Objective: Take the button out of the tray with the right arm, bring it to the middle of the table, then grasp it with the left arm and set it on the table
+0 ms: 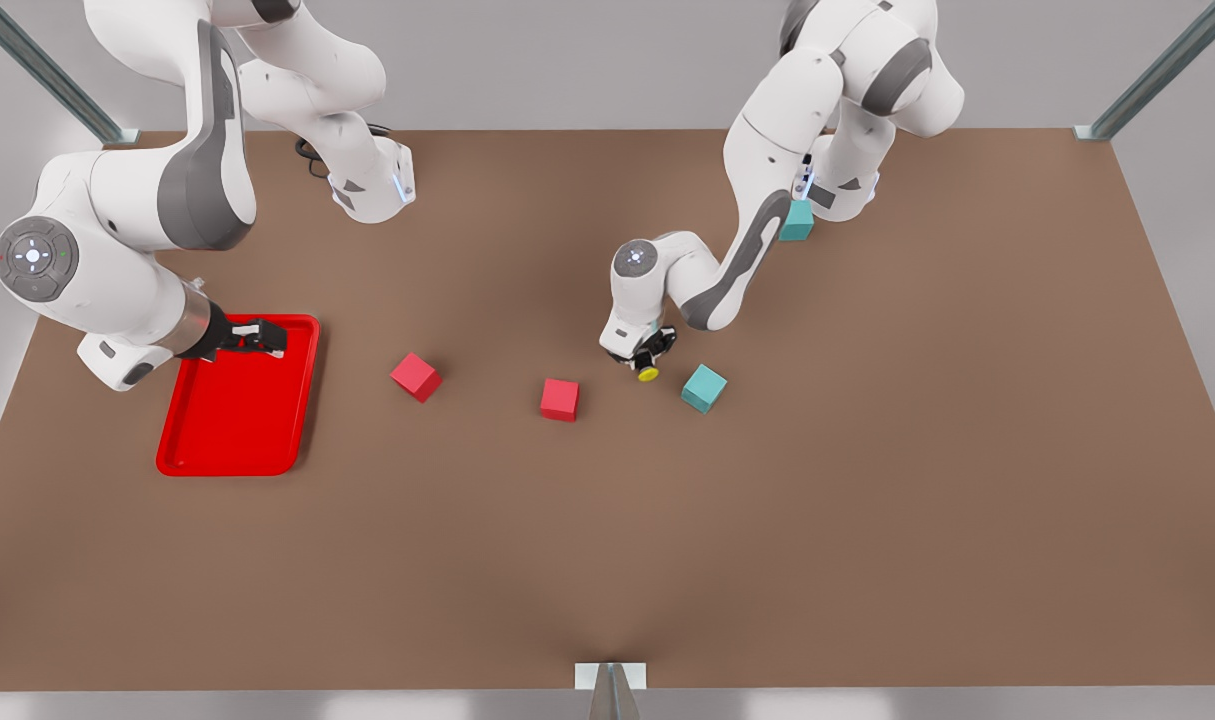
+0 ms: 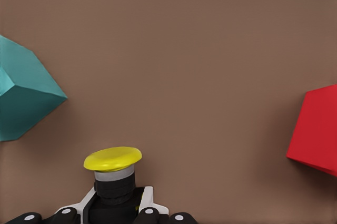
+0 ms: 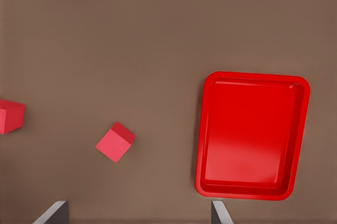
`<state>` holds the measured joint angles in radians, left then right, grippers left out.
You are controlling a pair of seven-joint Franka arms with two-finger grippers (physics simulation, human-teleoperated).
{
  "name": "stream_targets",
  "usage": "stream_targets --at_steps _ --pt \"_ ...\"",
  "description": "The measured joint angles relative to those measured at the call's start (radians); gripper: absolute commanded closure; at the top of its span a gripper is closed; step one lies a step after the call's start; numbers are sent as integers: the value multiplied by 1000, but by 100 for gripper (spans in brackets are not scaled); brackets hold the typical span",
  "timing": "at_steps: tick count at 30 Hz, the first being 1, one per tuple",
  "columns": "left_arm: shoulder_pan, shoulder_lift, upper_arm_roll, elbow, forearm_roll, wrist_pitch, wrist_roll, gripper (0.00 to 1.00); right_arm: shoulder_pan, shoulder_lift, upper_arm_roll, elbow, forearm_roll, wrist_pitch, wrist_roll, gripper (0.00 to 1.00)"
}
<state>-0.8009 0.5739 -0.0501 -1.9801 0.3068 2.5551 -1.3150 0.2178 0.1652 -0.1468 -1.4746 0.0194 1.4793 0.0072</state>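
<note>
Left claw point(image 1: 649, 352) at table point(image 1: 867, 480) centre, clamped on the button point(image 1: 649, 373), yellow cap down near the surface; red cube point(image 1: 560, 399) at its 9 o'clock, teal cube point(image 1: 704, 388) at 3. Right claw point(image 1: 267, 337) over the tray's point(image 1: 229, 462) 12 o'clock rim; spread: open.

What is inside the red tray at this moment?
The tray holds nothing on its floor in the right wrist view. In the front view the right gripper hangs above its far end, open, hiding a small part there.
</note>
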Motion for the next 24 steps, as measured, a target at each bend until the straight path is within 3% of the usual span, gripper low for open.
stream_targets --at_steps 7,12,19,24 --pt "12 -21 8 50 2 -39 11 56 4 0 3 2 0 -11 -2 0" --pt "102 -20 9 104 7 -57 14 56 3 0 4 2 0 -19 -4 0" --pt "146 28 185 260 61 -117 -48 56 2 0 15 3 0 -25 -5 0" --pt "154 80 327 289 273 -277 -225 56 4 0 21 3 -1 -28 -5 0"
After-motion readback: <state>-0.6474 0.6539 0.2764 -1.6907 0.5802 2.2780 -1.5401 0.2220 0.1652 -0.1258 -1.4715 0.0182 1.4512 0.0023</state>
